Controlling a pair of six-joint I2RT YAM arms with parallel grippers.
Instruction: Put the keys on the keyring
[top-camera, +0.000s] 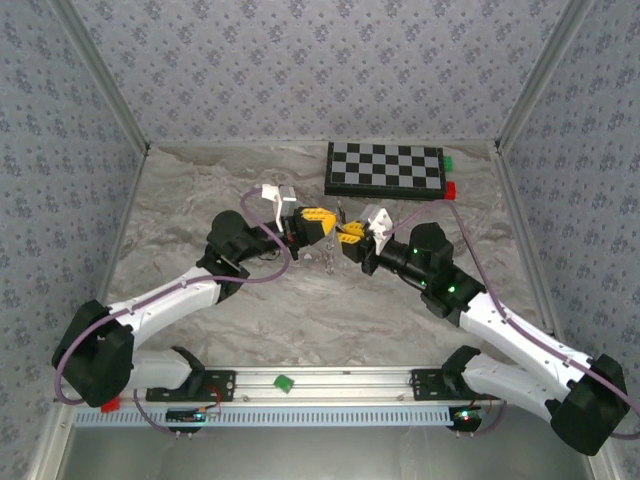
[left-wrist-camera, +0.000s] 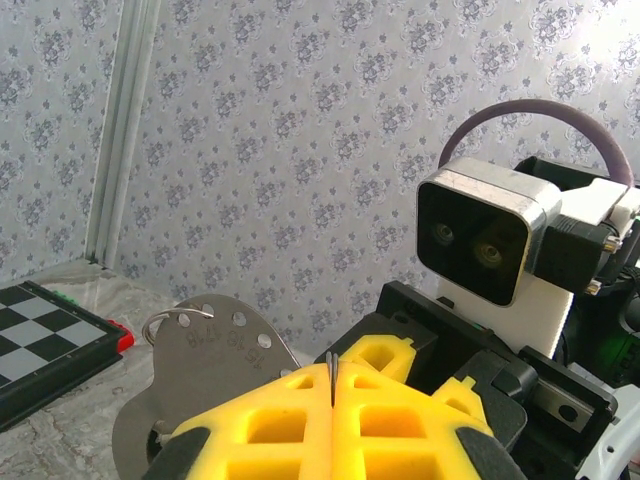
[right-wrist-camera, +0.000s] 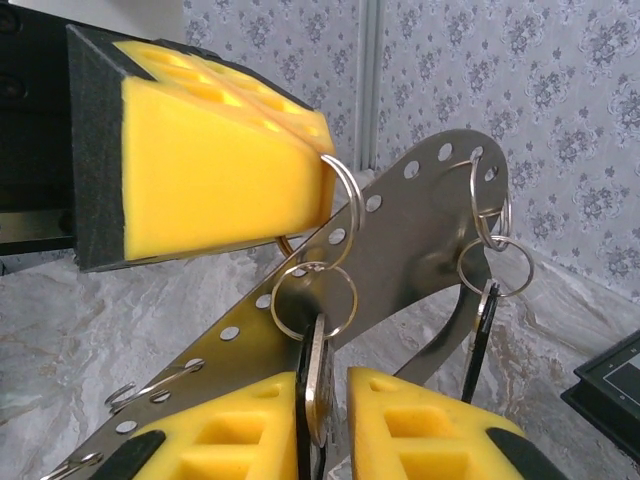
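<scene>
A perforated metal stand (right-wrist-camera: 420, 225) rises between the two grippers in mid-table (top-camera: 334, 248). My left gripper (left-wrist-camera: 331, 368) is shut on a thin keyring (right-wrist-camera: 343, 195), whose edge pokes out between its yellow pads (left-wrist-camera: 400, 420). A second ring (right-wrist-camera: 313, 300) links to that one and carries a silver key (right-wrist-camera: 318, 395). This key hangs between the pads of my right gripper (right-wrist-camera: 335, 385), against the left pad, with a gap to the right pad. A dark-headed key (right-wrist-camera: 480, 330) hangs from rings (right-wrist-camera: 495, 250) on the stand's far end.
A chessboard (top-camera: 385, 168) lies at the back, with a red block (top-camera: 450, 189) and a green block (top-camera: 447, 160) at its right end. Another green block (top-camera: 284, 382) sits on the front rail. Patterned walls enclose the table.
</scene>
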